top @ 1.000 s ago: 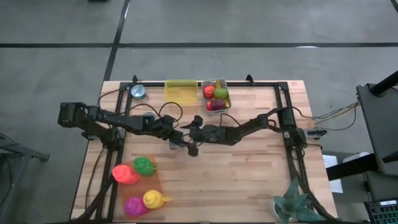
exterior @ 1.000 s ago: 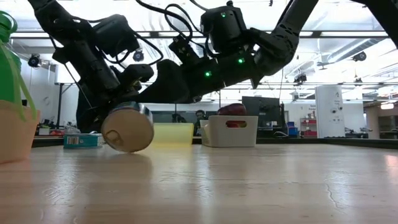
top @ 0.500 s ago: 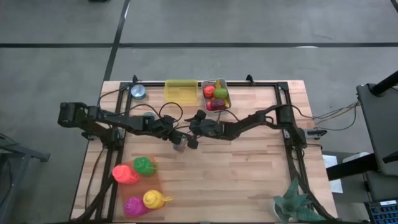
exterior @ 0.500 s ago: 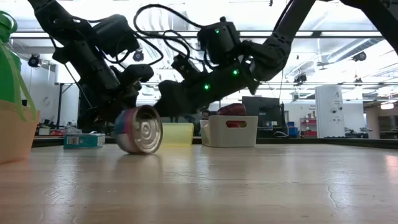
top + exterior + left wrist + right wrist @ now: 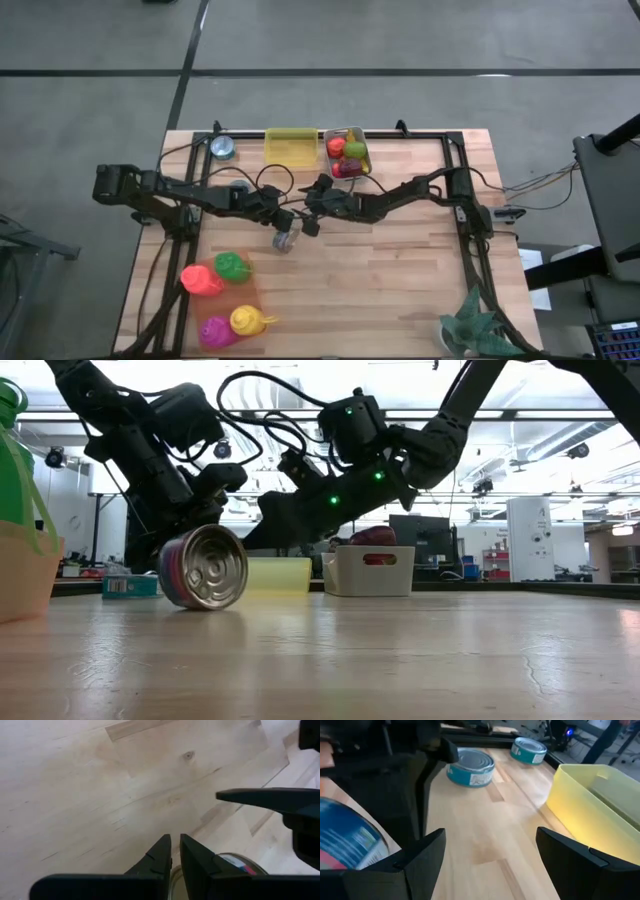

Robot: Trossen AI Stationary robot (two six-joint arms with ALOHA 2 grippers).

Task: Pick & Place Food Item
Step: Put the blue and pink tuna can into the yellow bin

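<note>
A tin can (image 5: 285, 240) with a blue and pink label lies on its side on the wooden table, its metal end (image 5: 212, 567) facing the near edge. My left gripper (image 5: 279, 221) hovers just beyond the can, fingers shut with nothing between them (image 5: 175, 851). The can's rim (image 5: 237, 865) shows beneath the fingers. My right gripper (image 5: 309, 214) stands to the can's right and slightly farther back. It is open (image 5: 490, 855) and holds nothing. The can (image 5: 345, 840) lies outside its fingers. My left gripper: its shut fingertips stand right over the can's far side, and I cannot tell whether they touch it.
A yellow bin (image 5: 290, 145) and a white bin of toy food (image 5: 346, 155) stand at the far edge. Two teal cans (image 5: 470, 767) (image 5: 529, 750) sit at the far left. Colourful toy foods (image 5: 225, 295) lie near left, a green potted plant near right.
The can has come free between the two grippers, turned about on the table and rolled a little toward the near edge, ending on its side. My right gripper has drawn away from it toward the far edge, staying open.
</note>
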